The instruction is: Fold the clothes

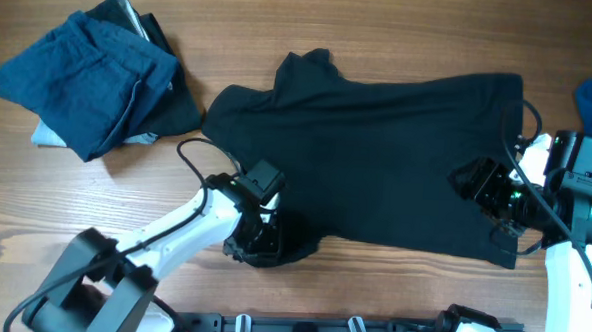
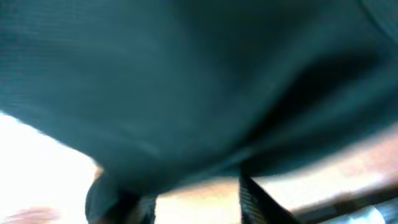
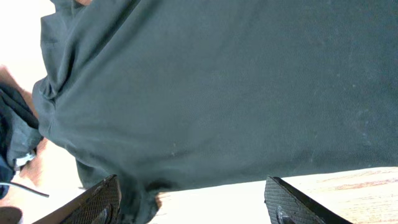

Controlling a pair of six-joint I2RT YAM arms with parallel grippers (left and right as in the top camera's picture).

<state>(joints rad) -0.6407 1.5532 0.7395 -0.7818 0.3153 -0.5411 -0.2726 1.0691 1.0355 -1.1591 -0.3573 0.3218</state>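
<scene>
Mid-frame, black garment [image 1: 397,140] spread out; right gripper [image 1: 467,184] splayed apart at its right edge; left gripper [image 1: 262,247] at lower hem, grip impossible to tell.

The spread garment [image 1: 396,160] lies right of the garment heap [image 1: 89,82].

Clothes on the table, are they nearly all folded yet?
Not yet. Nothing looks folded. The black garment lies spread flat, with the left fingers at its near edge and the right fingers open beside its right end. The crumpled blue pile is left too.
</scene>
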